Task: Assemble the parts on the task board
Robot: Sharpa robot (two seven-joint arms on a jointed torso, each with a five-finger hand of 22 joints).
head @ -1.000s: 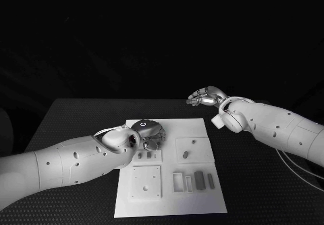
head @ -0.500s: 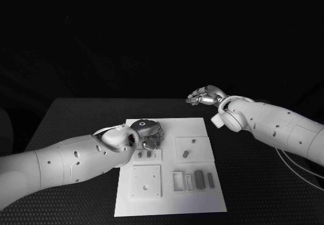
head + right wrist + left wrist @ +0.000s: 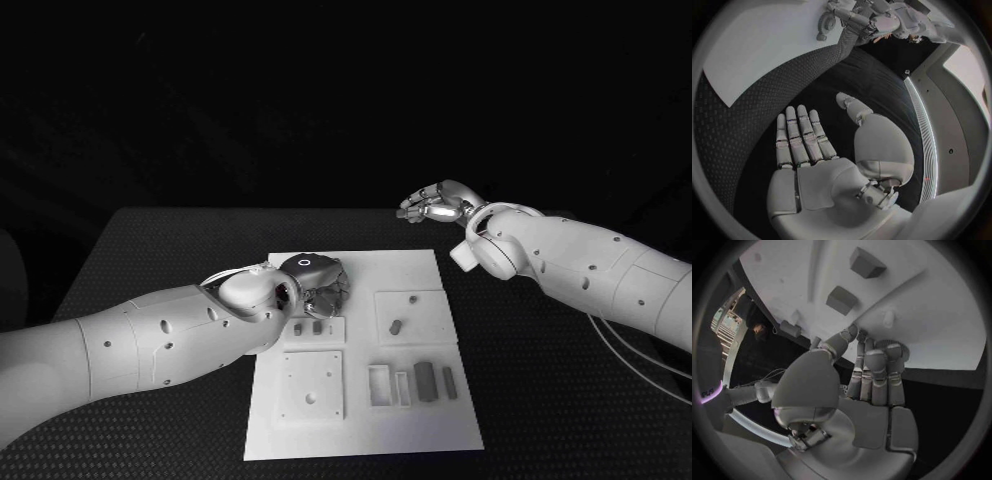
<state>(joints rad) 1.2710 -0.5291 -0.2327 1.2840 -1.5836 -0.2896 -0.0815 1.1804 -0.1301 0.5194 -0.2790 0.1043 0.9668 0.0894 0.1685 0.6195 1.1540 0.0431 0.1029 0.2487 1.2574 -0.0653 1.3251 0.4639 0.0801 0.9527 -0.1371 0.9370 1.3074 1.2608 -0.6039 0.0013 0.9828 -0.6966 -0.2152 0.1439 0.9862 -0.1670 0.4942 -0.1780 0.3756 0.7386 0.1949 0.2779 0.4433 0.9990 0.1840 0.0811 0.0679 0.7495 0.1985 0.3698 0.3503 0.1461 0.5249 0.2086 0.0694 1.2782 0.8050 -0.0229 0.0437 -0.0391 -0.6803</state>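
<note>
The left hand (image 3: 864, 390) hung over the far end of the task board (image 3: 942, 315), its fingers (image 3: 876, 367) held together and stretched toward the white plate, tips at or just above it; contact could not be told. Two dark blocks (image 3: 842, 300) stood on the board beyond the fingertips.

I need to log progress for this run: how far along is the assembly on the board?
Early, by the look of it. Nothing visibly finished: several grey parts lie loose on the task board. In hand: the left hand is down at the board's far end, fingertips at its surface; whether it holds a part cannot be told. The right hand hovers open beyond the board. Most remains.
</note>
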